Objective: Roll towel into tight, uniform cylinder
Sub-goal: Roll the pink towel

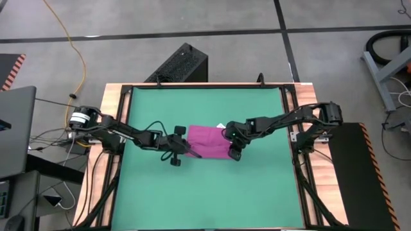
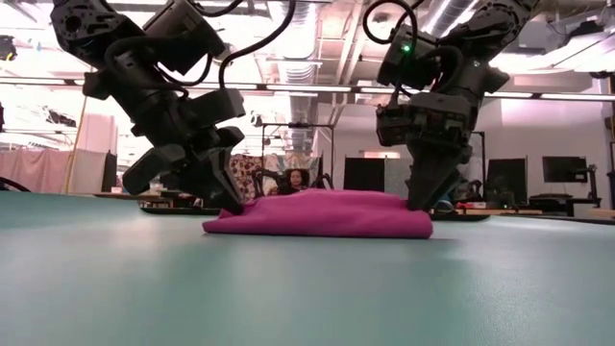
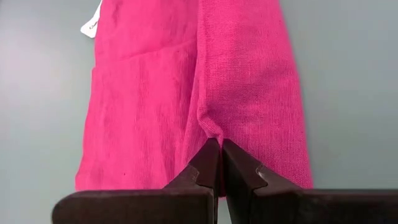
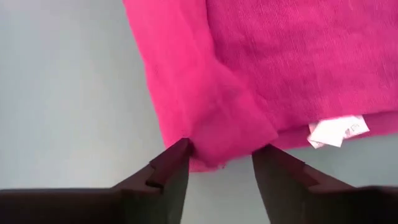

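The magenta-pink towel (image 1: 209, 141) lies flat on the green mat (image 1: 205, 199), with one long edge folded over into a thicker band (image 3: 255, 93). Its white tag (image 4: 336, 132) sticks out at the far edge. My left gripper (image 3: 221, 144) is shut on the towel's left end. My right gripper (image 4: 221, 155) is open at the towel's right end (image 2: 418, 221), with one finger on each side of the folded band's end (image 4: 230, 134). My left gripper pinches a small ridge of cloth (image 3: 213, 129) at the towel's left end, where the folded band meets the flat part. The fingers slant down from the table's left. The towel rests on the mat and is puckered at the pinch. My right gripper: I cannot tell whether its fingers (image 4: 177, 158) touch the cloth between them.
The green mat has free room on all sides of the towel. A wooden table frame (image 1: 115, 96) borders it. A black box (image 1: 180, 64) stands beyond the far edge, and a laptop and cables (image 1: 19, 135) lie at the left.
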You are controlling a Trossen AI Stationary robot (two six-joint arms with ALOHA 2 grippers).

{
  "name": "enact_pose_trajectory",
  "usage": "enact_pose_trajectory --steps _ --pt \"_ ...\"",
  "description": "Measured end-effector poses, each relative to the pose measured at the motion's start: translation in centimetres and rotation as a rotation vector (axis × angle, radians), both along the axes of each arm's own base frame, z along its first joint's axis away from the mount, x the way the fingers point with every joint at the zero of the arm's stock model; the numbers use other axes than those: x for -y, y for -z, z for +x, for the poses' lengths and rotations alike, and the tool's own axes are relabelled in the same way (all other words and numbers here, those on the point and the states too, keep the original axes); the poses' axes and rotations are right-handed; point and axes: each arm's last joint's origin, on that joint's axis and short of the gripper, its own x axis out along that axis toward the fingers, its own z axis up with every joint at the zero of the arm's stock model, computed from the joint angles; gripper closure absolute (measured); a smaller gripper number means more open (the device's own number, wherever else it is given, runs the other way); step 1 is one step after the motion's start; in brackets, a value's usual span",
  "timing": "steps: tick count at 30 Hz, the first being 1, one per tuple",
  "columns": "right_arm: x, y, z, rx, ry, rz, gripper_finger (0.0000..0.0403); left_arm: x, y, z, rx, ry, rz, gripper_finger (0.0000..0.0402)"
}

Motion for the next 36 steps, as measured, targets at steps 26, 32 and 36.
enact_pose_trajectory --steps 26,32,36 --pt "-4.5 -3.8 0.6 0.301 -0.065 -0.484 0.0360 -0.5 0.0 0.0 -0.004 -0.023 -0.007 0.0401" --pt "-5.2 -1.3 1.7 0.254 -0.096 -0.486 0.0388 -0.8 0.0 0.0 0.007 -0.056 -0.023 0.0401" --pt "-5.3 0.0 2.3 0.236 -0.099 -0.491 0.0387 -1.1 0.0 0.0 0.008 -0.083 -0.041 0.0401"
